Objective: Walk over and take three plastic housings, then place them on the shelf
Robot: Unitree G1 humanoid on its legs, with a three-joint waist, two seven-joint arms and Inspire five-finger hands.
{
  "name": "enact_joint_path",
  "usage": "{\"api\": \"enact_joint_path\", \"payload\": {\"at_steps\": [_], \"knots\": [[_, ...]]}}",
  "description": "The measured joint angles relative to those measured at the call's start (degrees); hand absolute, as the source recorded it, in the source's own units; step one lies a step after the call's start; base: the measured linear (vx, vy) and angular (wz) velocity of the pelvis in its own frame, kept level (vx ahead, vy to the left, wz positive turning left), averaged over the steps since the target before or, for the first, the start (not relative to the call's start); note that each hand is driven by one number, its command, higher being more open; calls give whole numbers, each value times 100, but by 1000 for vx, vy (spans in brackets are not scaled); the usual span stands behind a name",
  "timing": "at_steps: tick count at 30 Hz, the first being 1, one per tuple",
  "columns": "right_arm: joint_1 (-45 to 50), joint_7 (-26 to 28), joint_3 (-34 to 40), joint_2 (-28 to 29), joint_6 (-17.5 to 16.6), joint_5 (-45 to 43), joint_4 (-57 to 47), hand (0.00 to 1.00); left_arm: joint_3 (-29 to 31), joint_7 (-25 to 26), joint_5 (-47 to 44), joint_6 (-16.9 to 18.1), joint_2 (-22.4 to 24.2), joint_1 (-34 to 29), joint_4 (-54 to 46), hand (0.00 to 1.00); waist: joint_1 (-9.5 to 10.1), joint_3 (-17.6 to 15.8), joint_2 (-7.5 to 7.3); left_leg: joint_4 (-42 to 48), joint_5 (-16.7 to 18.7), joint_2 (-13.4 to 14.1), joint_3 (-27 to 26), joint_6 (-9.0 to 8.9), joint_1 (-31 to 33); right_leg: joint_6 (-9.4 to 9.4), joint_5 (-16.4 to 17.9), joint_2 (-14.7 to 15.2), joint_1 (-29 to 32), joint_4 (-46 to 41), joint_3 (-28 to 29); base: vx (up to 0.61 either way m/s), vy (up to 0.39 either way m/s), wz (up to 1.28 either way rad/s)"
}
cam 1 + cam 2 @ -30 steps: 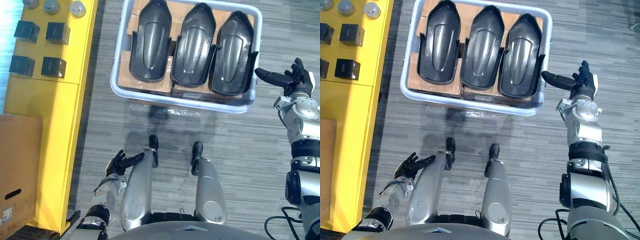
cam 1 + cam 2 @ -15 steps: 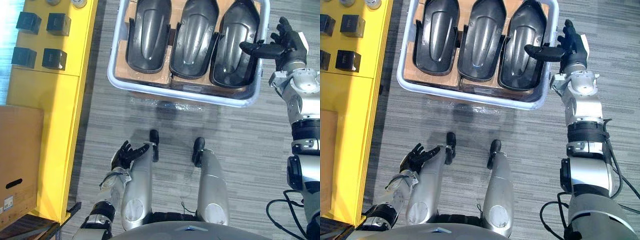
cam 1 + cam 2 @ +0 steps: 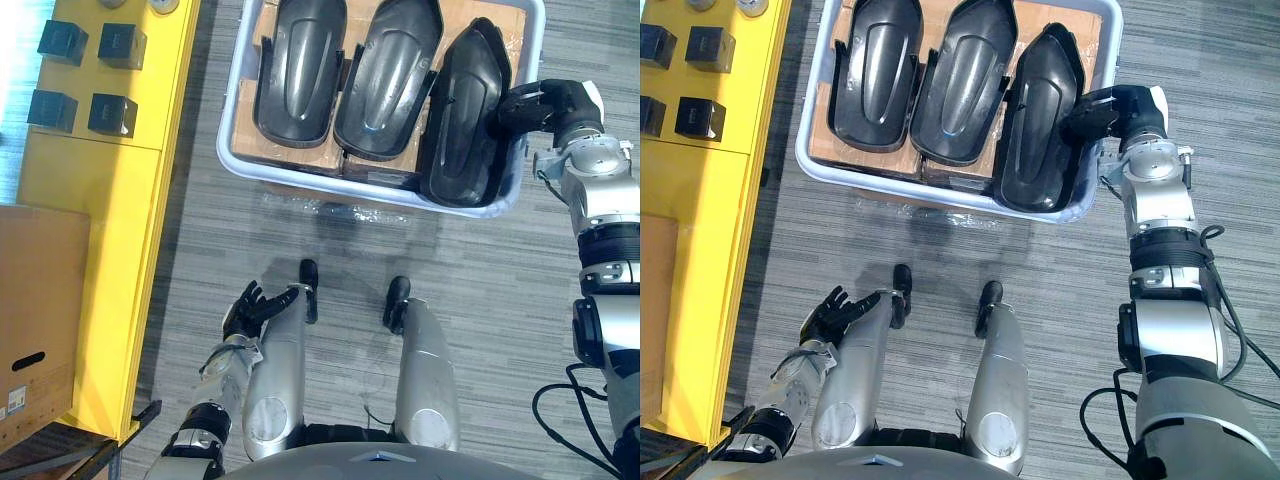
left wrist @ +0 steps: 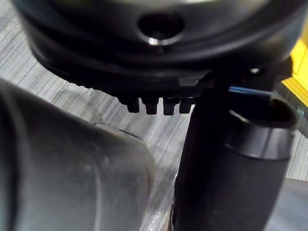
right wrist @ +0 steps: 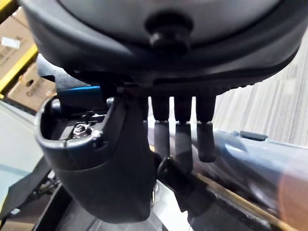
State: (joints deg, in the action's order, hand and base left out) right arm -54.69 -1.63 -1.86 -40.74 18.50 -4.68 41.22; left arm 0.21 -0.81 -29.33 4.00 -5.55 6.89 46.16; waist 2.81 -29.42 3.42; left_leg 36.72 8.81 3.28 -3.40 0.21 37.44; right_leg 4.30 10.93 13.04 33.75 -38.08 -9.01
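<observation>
Three dark plastic housings lie side by side on cardboard in a white bin on the floor ahead: the left housing, the middle housing and the right housing. My right hand reaches over the bin's right wall, its fingers curled over the right housing's outer edge and its thumb against it. That housing sits skewed, its near end at the bin's front right corner. My left hand hangs low at my left side, fingers spread, holding nothing.
A yellow shelf unit runs along the left and carries several dark cubes on top. A brown cardboard box stands at its near end. Grey carpet surrounds the bin.
My right hand has swung in from beside the bin onto the right housing and its fingers have curled on the edge. The housing has shifted toward the front right corner. The left hand shifted slightly.
</observation>
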Motion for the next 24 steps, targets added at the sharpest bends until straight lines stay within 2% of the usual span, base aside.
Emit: {"api": "enact_joint_path", "payload": {"at_steps": [9,13,18,24], "knots": [[-59,-14,-118,2,108,7,311,0,-53,12,-203,-35,-23,-13,231,100,32,206,-11,-201,-93,18,-143,-8,-91,-18,10,70,-1,42,-31,5,-34,2],[9,-234,-119,8,84,4,314,0,-53,13,-205,-35,-23,-13,249,100,35,218,-17,-201,-93,20,-142,-7,-90,-17,9,71,-12,58,-45,2,-8,0],[248,-1051,-93,47,-194,-2,8,0,-79,94,-206,23,-19,-13,265,100,30,219,-18,-238,-97,21,-137,-5,-128,-14,7,71,-70,113,-79,0,0,0],[824,-1750,256,87,-581,334,-1097,0,-173,570,-209,147,-19,-51,213,100,-1,234,-48,-543,-171,19,-203,-18,-489,21,-23,58,-382,349,-83,46,-35,-2]]}}
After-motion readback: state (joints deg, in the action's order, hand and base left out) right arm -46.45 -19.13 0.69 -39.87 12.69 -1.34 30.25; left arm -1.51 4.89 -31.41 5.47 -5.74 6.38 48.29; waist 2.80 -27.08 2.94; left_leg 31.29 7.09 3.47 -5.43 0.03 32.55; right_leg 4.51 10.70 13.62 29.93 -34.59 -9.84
